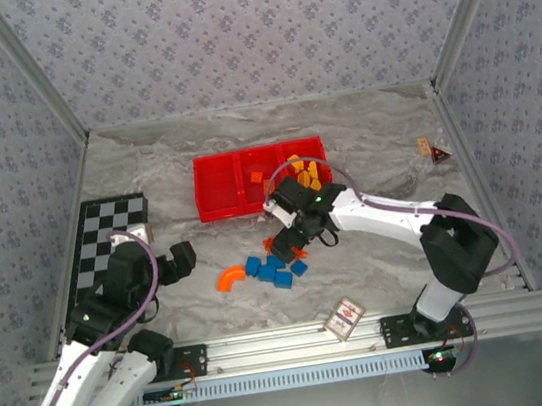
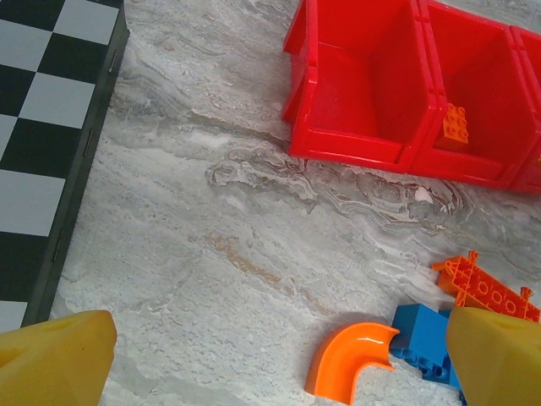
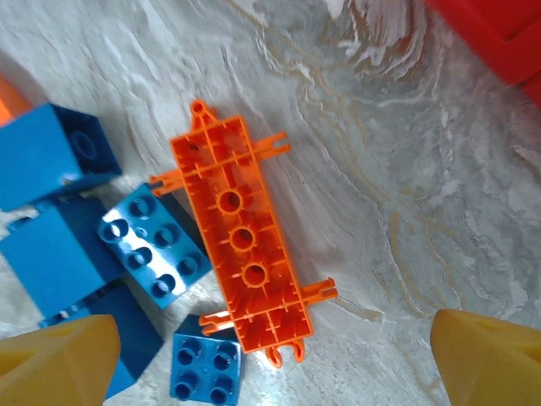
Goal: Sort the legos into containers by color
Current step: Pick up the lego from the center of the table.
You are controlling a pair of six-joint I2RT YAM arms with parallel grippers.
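My right gripper (image 3: 275,359) hangs with its jaws spread wide over the loose pile, one yellow fingertip (image 3: 55,359) at each lower corner of the wrist view and nothing clamped. Between them lies a long orange-red plate (image 3: 241,237), underside up, on the marble table (image 1: 372,128). Blue bricks (image 3: 139,245) crowd one long side of it. One studded brick sits right against the plate's edge, and a small square blue brick (image 3: 205,368) lies just beside its near end. The plate's other side faces bare table.

From above, this pile sits just in front of the red tray (image 1: 222,210). The orange arch (image 1: 229,278) lies just beside the blues, on the left. The tray's middle compartment holds one orange brick (image 2: 456,127), and the right one holds several yellow-orange bricks (image 1: 307,170).

My left gripper (image 1: 180,259) is also wide open and empty, near the checkerboard (image 1: 110,241) and well apart from the pile. A patterned card (image 1: 345,318) lies near the front rail.
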